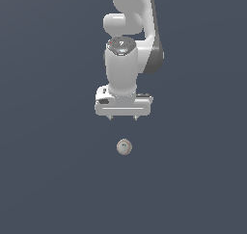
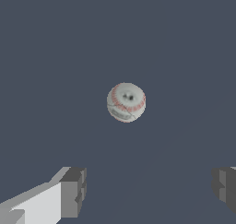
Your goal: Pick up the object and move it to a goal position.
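Note:
A small off-white baseball (image 1: 124, 147) with thin red stitching rests on the dark grey floor, just below my gripper in the exterior view. It also shows in the wrist view (image 2: 126, 102), near the middle of the picture. My gripper (image 1: 122, 118) hangs above the floor, pointing down, with its jaws spread wide and nothing between them. In the wrist view the gripper (image 2: 150, 188) shows two grey fingertips (image 2: 73, 191) far apart, and the ball lies beyond them, not between them.
The floor (image 1: 48, 180) is a flat, uniform dark grey-blue surface. The white arm (image 1: 128, 45) rises above the gripper to the picture's upper edge. No other objects or goal marker show.

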{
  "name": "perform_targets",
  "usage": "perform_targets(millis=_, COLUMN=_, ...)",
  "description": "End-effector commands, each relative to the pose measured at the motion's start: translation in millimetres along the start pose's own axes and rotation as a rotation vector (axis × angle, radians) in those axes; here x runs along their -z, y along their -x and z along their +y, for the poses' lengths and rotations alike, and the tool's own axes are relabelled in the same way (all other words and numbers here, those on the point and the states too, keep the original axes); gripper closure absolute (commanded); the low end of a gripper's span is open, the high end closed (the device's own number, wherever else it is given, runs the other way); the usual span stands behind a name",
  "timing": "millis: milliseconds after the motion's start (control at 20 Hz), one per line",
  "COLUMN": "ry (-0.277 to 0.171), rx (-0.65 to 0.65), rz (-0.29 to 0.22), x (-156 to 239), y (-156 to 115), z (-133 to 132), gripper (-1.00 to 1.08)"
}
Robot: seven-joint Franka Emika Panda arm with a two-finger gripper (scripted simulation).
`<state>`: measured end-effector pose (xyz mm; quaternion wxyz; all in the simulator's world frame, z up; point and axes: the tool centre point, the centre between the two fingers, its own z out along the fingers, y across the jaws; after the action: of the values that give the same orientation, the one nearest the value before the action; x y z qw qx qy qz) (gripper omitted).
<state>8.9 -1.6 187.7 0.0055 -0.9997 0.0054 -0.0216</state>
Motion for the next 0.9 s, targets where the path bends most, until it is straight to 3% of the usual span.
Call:
perform_targets(millis=0, ry=0.000, rx=0.000, rz=0.000, x=0.0, y=0.0, z=0.0, gripper=-0.92)
perform_targets(millis=450, ry=0.029, rx=0.042, rz=-0.017, x=-0.1, y=4.1, z=2.1, gripper=-0.92)
perform_targets(millis=850, ry=0.029, rx=0.066, rz=-0.018, x=-2.5, y=1.9, z=1.8, gripper=-0.92)
